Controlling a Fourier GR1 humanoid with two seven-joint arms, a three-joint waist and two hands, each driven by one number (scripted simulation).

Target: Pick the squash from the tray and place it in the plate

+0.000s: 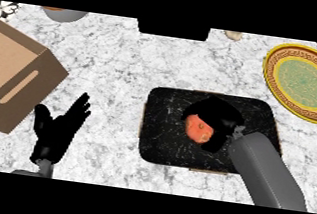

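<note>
At the tray's [163, 152] middle, your right hand [219, 122] has its fingers curled round the orange squash [199, 129]; lift it clear of the rim or it may catch before reaching the plate [271, 68].

White marble counter [123, 64]
A black tray [163, 150] lies mid-right, a yellow-rimmed plate [306, 82] far right, a cardboard box [5, 76] left, a grey bowl [64, 14] far left.

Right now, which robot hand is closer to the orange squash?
The right robot hand is: it curls over the squash on the black tray. The left robot hand rests open on the counter, well left of the tray.
</note>
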